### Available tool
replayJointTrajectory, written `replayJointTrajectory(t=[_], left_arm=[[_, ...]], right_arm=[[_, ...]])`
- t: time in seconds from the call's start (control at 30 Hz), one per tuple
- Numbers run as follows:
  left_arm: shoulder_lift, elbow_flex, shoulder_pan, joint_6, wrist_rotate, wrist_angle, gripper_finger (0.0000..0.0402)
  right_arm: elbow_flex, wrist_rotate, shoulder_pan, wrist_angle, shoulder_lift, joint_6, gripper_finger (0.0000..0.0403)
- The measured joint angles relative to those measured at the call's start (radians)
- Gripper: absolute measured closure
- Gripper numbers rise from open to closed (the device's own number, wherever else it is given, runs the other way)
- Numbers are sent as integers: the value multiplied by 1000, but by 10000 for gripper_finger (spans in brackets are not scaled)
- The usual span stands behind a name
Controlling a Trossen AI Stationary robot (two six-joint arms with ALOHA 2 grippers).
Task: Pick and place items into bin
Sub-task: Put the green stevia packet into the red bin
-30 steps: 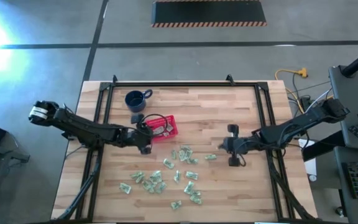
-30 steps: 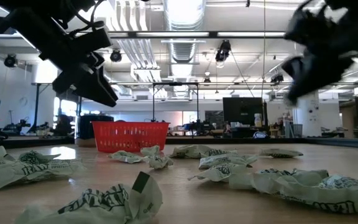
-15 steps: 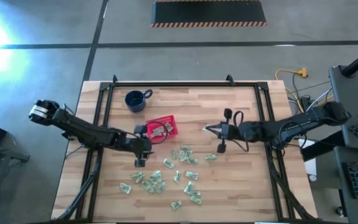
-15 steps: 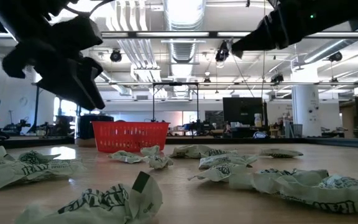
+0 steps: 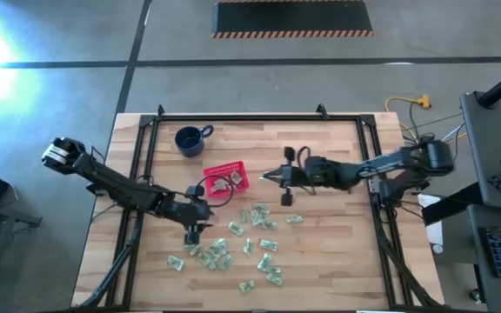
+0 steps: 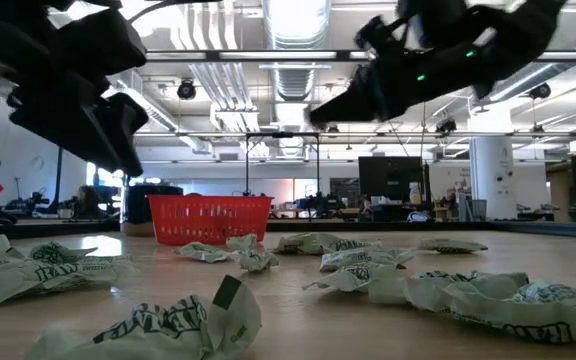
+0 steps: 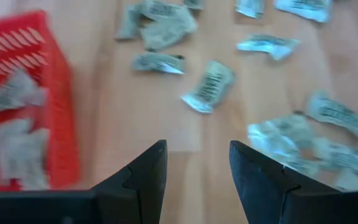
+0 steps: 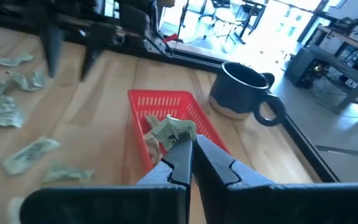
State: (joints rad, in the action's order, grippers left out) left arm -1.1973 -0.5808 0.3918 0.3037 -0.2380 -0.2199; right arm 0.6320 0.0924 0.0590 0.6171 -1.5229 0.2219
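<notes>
Right wrist view: one wrapped piece is pinched in the right gripper just short of the red basket, so it is best carried fully over the rim before release. Loose pieces are scattered on the table under the left gripper, whose fingers are spread and empty.

Dark blue mug upright on wooden surface, near far-left corner, handle toward right. Black frame rails along edges.

A light wooden counter fills the frame's centre, carrying a blue mug upper left, a red bin just below it, and scattered wrapped items lower centre.
</notes>
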Motion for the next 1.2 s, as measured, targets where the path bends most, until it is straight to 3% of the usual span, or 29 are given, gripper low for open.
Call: replayJointTrajectory(t=[0.27, 0.53, 0.97, 1.2], left_arm=[[0, 2, 90, 188, 73, -9, 244], [0, 2, 165, 301, 74, -16, 244], [-3, 16, 186, 419, 84, -62, 244], [-19, 18, 220, 488, 106, -59, 244]], right_arm=[[247, -68, 43, -22, -276, 50, 394], [433, -70, 89, -177, -414, 28, 392], [514, -75, 99, -309, -426, 67, 277], [441, -75, 94, -332, -346, 101, 260]])
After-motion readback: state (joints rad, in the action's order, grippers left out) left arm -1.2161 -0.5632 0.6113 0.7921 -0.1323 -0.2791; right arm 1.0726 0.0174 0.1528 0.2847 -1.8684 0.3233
